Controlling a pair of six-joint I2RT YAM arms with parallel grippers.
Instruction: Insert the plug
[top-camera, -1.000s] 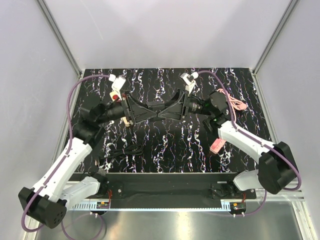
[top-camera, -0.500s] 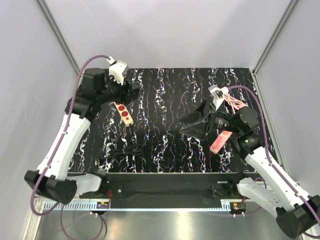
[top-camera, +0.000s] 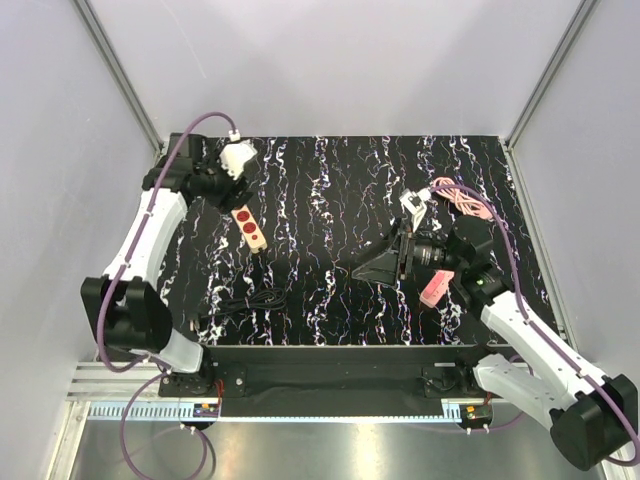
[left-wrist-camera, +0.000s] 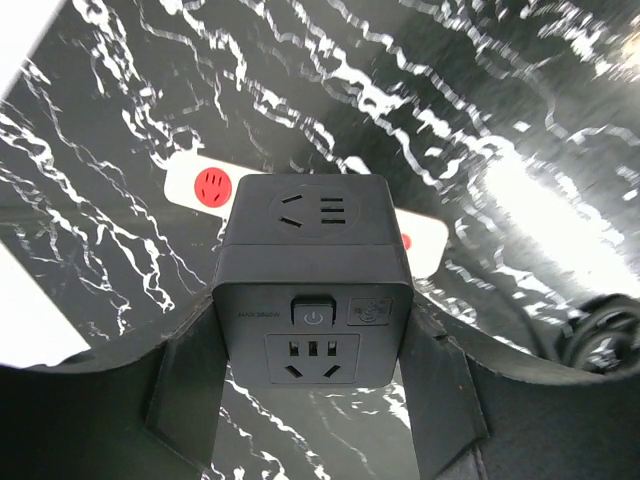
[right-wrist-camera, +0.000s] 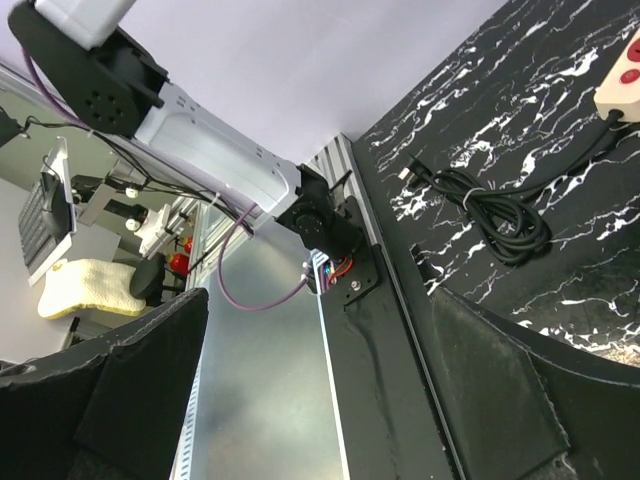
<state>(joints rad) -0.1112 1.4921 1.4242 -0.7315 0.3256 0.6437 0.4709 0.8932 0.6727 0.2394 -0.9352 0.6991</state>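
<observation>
Gripping black plastic cube socket (left-wrist-camera: 312, 290) in left fingers (left-wrist-camera: 190, 390); aiming wide-spread, empty right fingers (right-wrist-camera: 140, 390) leftward toward black coiled plug cord (top-camera: 245, 303) on tabletop (top-camera: 330, 180).

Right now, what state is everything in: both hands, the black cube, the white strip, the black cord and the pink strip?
Left hand: closed, gripping the black cube.
Right hand: wide open, empty.
Black cube: held up above the white strip, nothing plugged into the sockets that show.
White strip: lying flat below the cube.
Black cord: coiled, plug end lying loose.
Pink strip: lying flat, nothing holding it.
</observation>
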